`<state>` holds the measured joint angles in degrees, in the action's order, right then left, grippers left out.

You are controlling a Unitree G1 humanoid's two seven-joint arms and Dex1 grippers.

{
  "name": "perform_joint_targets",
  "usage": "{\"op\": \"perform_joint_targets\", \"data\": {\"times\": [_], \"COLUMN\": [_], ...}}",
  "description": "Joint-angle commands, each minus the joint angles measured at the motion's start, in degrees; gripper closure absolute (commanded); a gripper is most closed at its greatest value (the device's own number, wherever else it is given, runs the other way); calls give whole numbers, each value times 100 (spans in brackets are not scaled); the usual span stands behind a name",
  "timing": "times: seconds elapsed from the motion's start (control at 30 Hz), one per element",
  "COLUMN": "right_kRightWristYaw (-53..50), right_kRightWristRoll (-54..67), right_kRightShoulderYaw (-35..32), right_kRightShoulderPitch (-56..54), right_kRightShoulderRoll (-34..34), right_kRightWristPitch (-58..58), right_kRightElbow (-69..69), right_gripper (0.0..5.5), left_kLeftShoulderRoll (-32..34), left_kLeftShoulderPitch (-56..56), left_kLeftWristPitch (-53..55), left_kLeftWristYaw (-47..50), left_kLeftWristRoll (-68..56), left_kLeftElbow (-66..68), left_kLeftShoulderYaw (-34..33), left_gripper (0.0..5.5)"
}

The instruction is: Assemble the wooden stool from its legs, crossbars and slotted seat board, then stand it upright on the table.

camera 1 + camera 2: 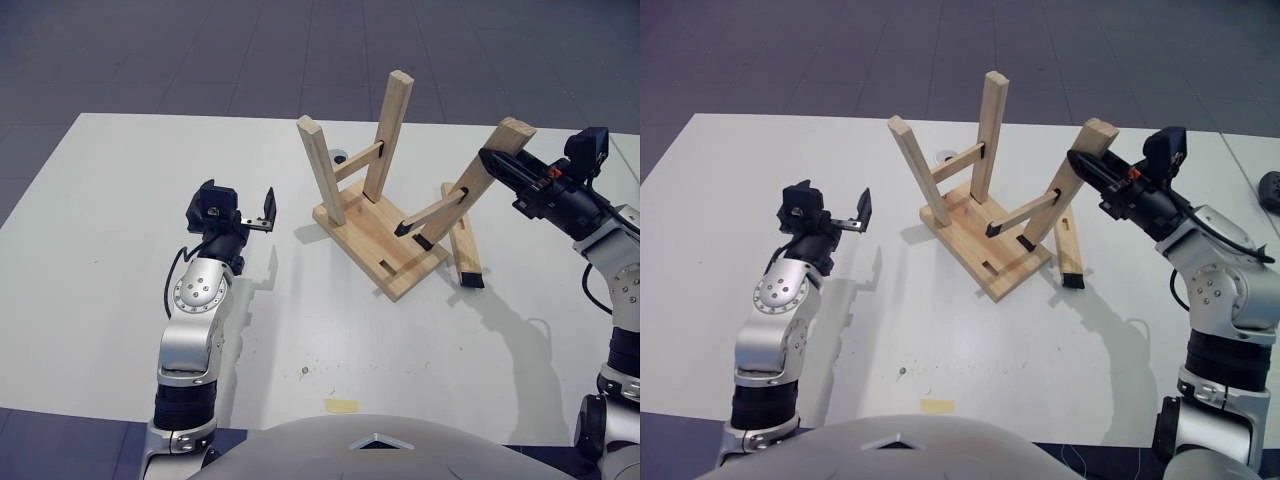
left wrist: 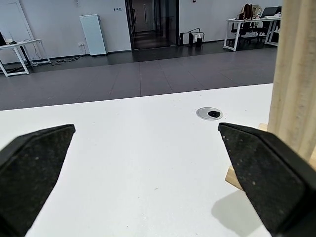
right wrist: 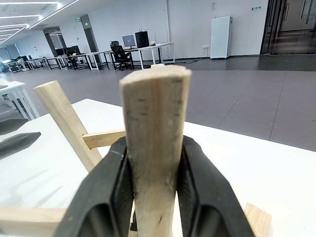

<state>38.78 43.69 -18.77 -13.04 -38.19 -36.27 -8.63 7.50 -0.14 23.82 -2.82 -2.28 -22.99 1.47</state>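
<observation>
The slotted seat board point(image 1: 385, 255) lies tilted on the table point(image 1: 120, 250), right of centre toward the far edge, with two legs point(image 1: 388, 130) and a crossbar point(image 1: 358, 160) already standing in it. The right gripper point(image 1: 497, 165) is clamped on the upper end of a third leg with a crossbar attached, which leans over the board's right edge. To seat it well, square the leg's end to its slot before pressing. The left gripper point(image 1: 243, 212), fingers apart, could brace the board's left edge.
</observation>
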Motion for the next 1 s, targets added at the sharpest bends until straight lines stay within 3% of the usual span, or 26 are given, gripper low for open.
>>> {"op": "perform_joint_targets", "data": {"times": [0.03,0.4,0.67,0.83,1.0], "right_kRightWristYaw": [178,222,-361,-1195,-2582], "right_kRightWristRoll": [-202,-327,-802,-898,56], "right_kRightShoulderYaw": [262,383,555,950,533], "right_kRightShoulderPitch": [-264,-250,1348,1982,1561], "right_kRightShoulderRoll": [66,249,389,200,494], "right_kRightWristPitch": [111,157,1,-887,-2461], "right_kRightElbow": [202,231,-148,-676,-1134], "right_gripper": [448,448,448,448,448], "left_kLeftShoulderRoll": [-24,-15,-21,-14,48], "left_kLeftShoulderPitch": [-98,-95,-50,-60,-95], "left_kLeftWristPitch": [-28,-44,-63,-57,-48], "left_kLeftWristYaw": [-36,-54,-29,-15,-57], "left_kLeftWristRoll": [56,75,119,142,153], "left_kLeftElbow": [99,134,124,134,134], "left_kLeftShoulderYaw": [61,101,117,128,133], "left_gripper": [10,10,10,10,10]}}
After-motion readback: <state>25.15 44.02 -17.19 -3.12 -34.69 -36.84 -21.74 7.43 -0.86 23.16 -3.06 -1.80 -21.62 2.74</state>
